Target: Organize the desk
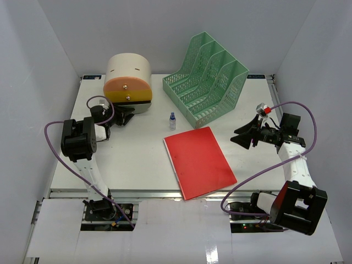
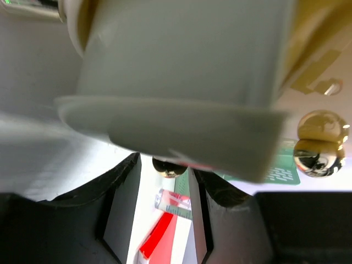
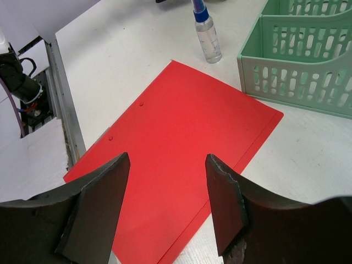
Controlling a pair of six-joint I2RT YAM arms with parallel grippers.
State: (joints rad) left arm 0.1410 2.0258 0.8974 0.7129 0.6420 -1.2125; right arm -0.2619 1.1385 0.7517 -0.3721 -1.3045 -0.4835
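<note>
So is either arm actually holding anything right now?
Right end effector: nothing, open above the red folder. Left end effector, at the drawer box: cannot tell.

Tool point(image 3: 168, 162) jaws apart, empty; red folder point(image 3: 181, 137), bottle point(image 3: 208, 38) beyond.

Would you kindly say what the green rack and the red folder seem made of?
Green rack: likely moulded plastic, matte, with evenly slotted walls. Red folder: probably thin card or plastic sheet, smooth, lying flat; which of the two is unclear.
</note>
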